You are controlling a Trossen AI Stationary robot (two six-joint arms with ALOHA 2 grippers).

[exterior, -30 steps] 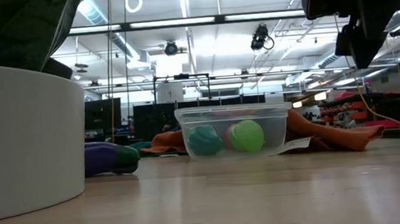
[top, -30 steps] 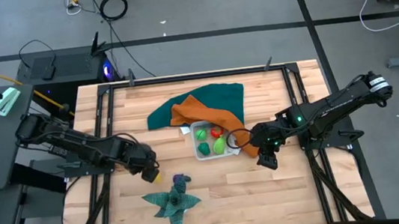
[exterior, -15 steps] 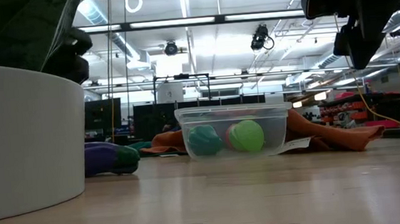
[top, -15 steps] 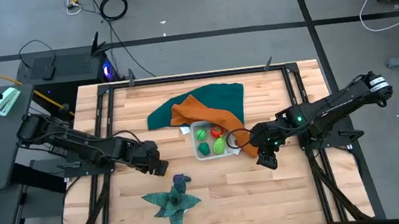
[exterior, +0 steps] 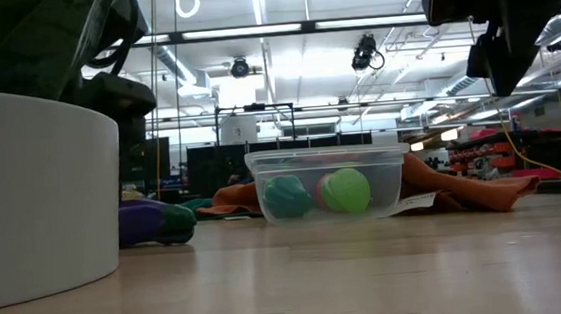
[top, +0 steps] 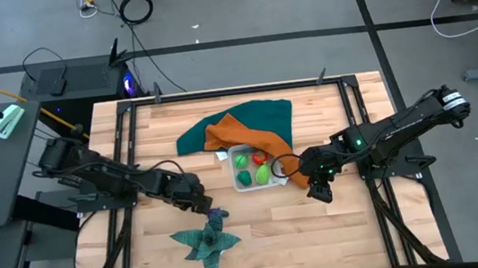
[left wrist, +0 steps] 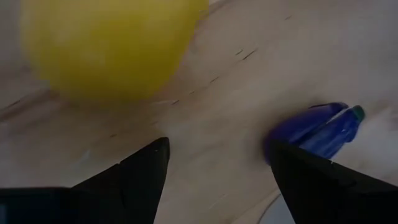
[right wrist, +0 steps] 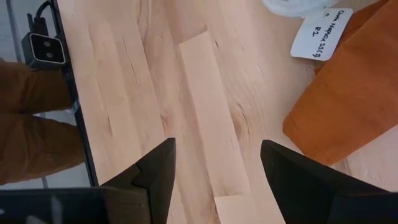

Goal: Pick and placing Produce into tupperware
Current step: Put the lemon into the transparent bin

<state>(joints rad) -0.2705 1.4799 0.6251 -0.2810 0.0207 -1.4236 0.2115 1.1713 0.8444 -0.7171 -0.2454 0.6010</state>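
The clear tupperware (top: 252, 169) (exterior: 328, 183) stands at mid-table and holds three green pieces and a red one. A yellow piece (left wrist: 106, 43) lies on the wood just ahead of my left gripper (left wrist: 217, 146) (top: 202, 201), which is open and low over the table. The gripper hides it in the high view. A purple piece (top: 218, 215) (left wrist: 317, 130) (exterior: 155, 222) lies beside it, at the edge of the star-shaped dark green potted plant. My right gripper (top: 320, 190) (right wrist: 217, 144) hangs open above bare wood to the right of the tupperware.
An orange cloth (top: 244, 138) (right wrist: 348, 106) lies over a teal cloth (top: 246, 115) behind and beside the tupperware, and its white label (right wrist: 320, 34) rests on the wood. A white cylinder (exterior: 32, 192) stands close to the low camera. Bare wood shows along the near edge.
My left gripper has moved toward the table's right, over the yellow piece and closer to the purple piece. The yellow piece, visible a second ago in the high view, is now covered by it. My right arm has kept still.
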